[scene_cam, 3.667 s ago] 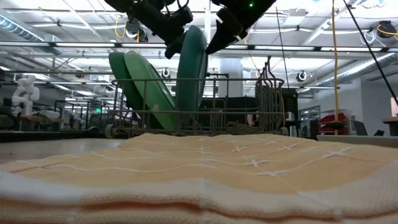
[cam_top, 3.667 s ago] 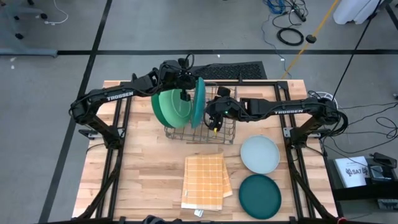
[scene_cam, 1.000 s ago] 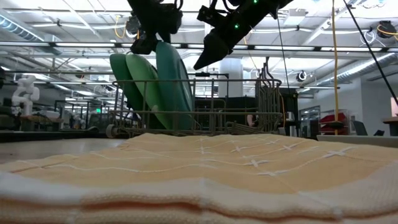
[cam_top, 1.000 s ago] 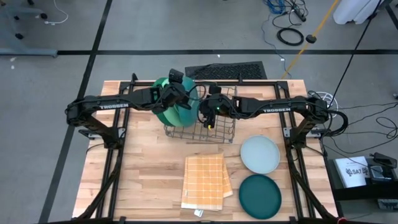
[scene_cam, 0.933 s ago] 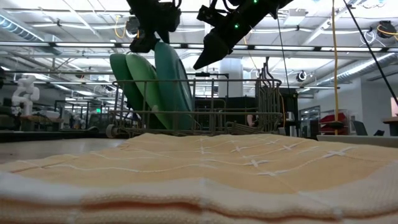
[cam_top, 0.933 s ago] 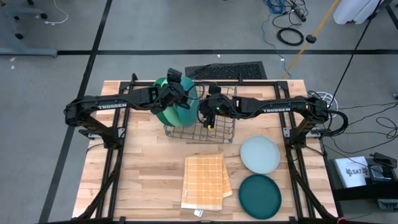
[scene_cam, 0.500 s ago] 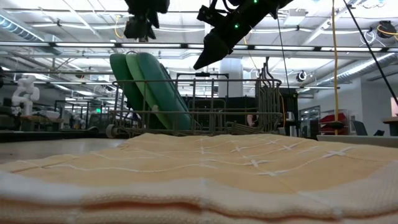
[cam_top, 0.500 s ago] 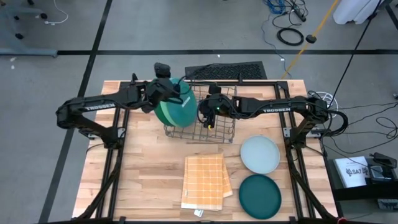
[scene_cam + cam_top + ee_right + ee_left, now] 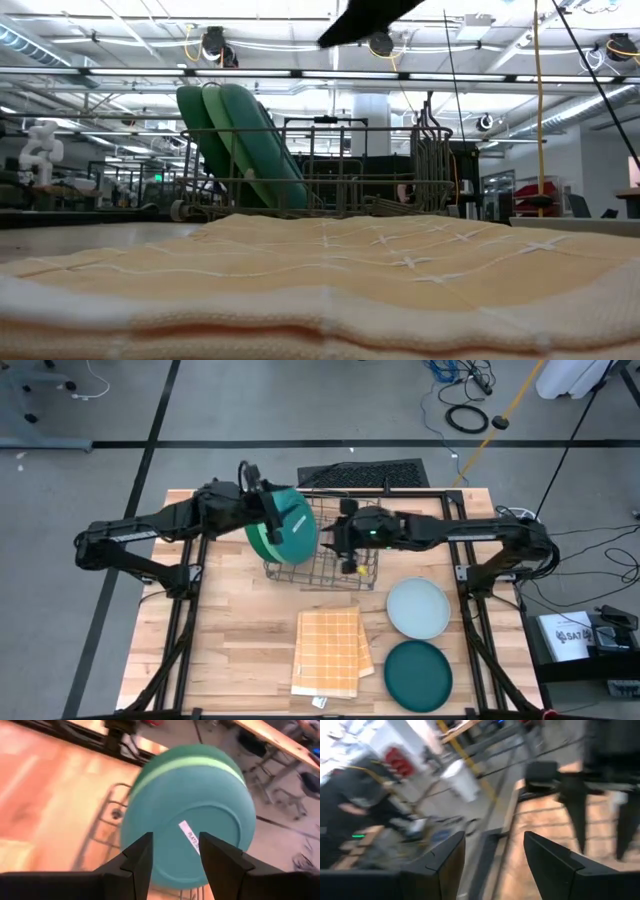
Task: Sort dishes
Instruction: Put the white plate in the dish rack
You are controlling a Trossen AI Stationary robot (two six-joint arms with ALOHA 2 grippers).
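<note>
Three plates stand on edge in the grey wire rack [image 9: 335, 565], leaning toward the table's left. The teal plate [image 9: 293, 528] [image 9: 190, 835] rests against the light green one, with a mid green one behind. A pale blue-grey plate [image 9: 418, 608] and a dark teal plate [image 9: 418, 673] lie flat at the right. My left gripper [image 9: 262, 505] [image 9: 492, 857] hovers open above the plates' left side. My right gripper [image 9: 346, 552] [image 9: 175, 857] hangs open over the rack's middle, facing the teal plate.
A folded orange-yellow checked cloth [image 9: 330, 650] lies near the front edge and fills the foreground of the low view. A black mat [image 9: 365, 473] lies behind the rack. Bare wood [image 9: 230, 630] shows at the table's front left.
My left gripper has come away from the teal plate's upper rim, risen, moved toward the table's left and rolled. The teal plate has tipped from nearly upright to lean against the light green plate. My right gripper has risen over the rack.
</note>
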